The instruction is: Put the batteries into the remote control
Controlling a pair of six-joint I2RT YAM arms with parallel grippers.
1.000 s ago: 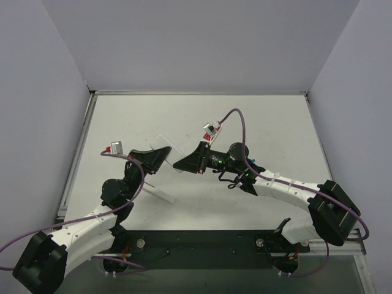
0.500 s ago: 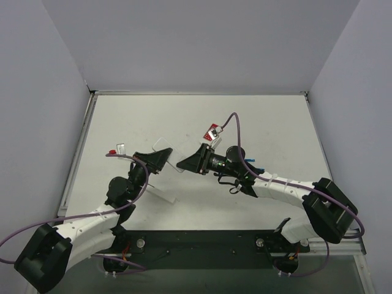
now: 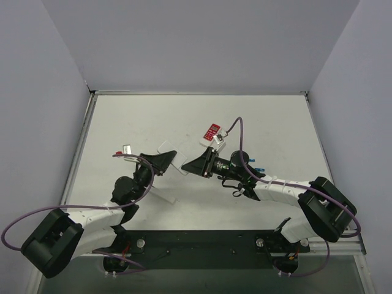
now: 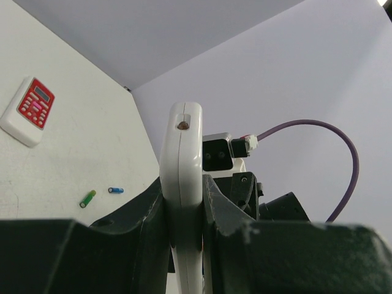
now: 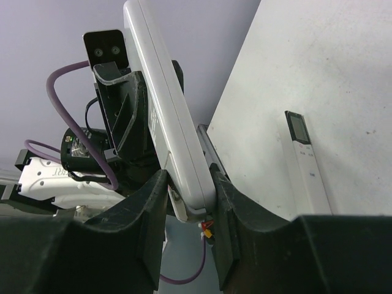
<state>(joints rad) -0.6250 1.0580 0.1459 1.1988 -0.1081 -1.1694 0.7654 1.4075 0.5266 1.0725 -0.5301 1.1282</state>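
White remote [image 4: 184, 153] clamped around its middle by left gripper [image 4: 182, 202] and at one end by right gripper [image 5: 188, 190], above table [image 3: 275, 122] | two batteries [image 4: 87, 198] loose on table | loading seemingly not begun; compartment hidden.

Slim white remote [image 3: 173, 154], rounded end with a small dark lens, held clear of the table [image 4: 55, 165]. The left gripper [image 4: 182, 205] pinches its middle and the right gripper [image 5: 187, 191] one end. Green battery [image 4: 87, 198] and blue battery [image 4: 115, 190] lie loose on the table, near each other.
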